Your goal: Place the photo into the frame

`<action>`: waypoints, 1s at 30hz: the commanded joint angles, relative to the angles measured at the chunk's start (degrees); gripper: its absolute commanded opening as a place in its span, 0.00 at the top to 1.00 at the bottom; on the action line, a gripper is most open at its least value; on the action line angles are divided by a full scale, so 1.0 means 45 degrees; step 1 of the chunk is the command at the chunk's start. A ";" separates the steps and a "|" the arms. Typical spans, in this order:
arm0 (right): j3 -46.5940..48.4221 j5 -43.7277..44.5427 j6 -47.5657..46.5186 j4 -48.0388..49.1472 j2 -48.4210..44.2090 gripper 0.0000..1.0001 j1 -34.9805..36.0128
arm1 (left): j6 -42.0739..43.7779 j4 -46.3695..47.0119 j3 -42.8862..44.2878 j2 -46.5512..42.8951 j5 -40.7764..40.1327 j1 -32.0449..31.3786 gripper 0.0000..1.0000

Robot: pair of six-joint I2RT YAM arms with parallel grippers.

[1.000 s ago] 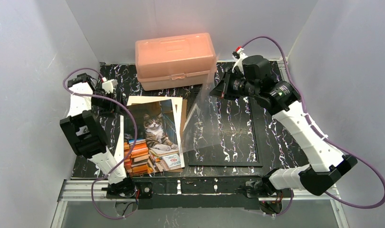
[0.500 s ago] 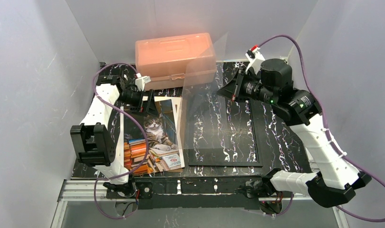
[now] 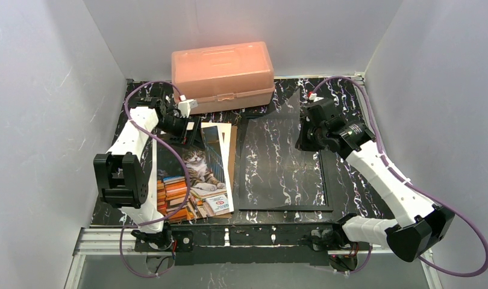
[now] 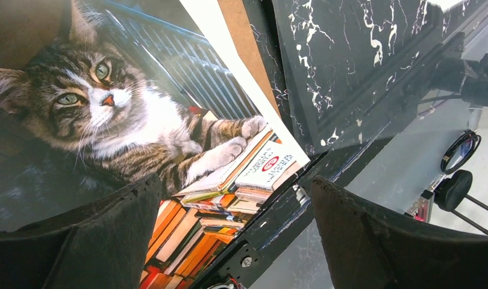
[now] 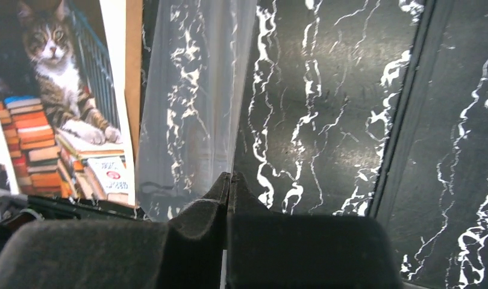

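Note:
The photo (image 3: 190, 180) of a cat on stacked books lies face up at the left of the black marbled mat. It also shows in the left wrist view (image 4: 127, 120) and in the right wrist view (image 5: 55, 108). My left gripper (image 3: 190, 127) hangs open over the photo's far end, with nothing between its fingers (image 4: 79, 241). The thin black frame (image 3: 327, 180) lies flat to the right of the photo. My right gripper (image 3: 303, 137) is shut on the edge of the frame's clear pane (image 5: 193, 102), which it holds tilted over the frame's opening.
A peach plastic box (image 3: 222, 75) stands at the back, just behind both grippers. A white sheet (image 3: 225, 133) and a brown backing board (image 3: 232, 144) stick out from under the photo's right side. Grey walls close in the left, right and back.
My left arm swung in from the left wall to the photo's far end, and its jaws opened wider. My right arm came down and toward the frame, lowering the pane.

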 commanded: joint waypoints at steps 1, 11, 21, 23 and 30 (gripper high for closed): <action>0.0081 0.1174 -0.0755 0.0755 -0.0076 0.99 -0.0138 | -0.0089 -0.0070 -0.0234 -0.0128 -0.0121 -0.0319 0.10; 0.0052 0.2198 -0.1730 0.1010 0.0348 0.99 -0.0213 | -0.0737 0.0566 -0.0324 0.0521 -0.0632 -0.1932 0.18; -0.0841 0.2349 -0.2499 0.1911 0.0216 0.99 -0.0350 | -0.1368 0.1720 -0.0666 0.1452 -0.1108 -0.3400 0.31; -0.0886 0.2235 -0.2712 0.1983 0.0351 0.99 -0.0394 | -0.1507 0.1982 -0.0729 0.1615 -0.1251 -0.3607 0.33; -0.1013 0.1891 -0.3205 0.2247 0.0784 0.99 -0.0656 | -0.1812 0.2705 -0.0952 0.2197 -0.1427 -0.4143 0.42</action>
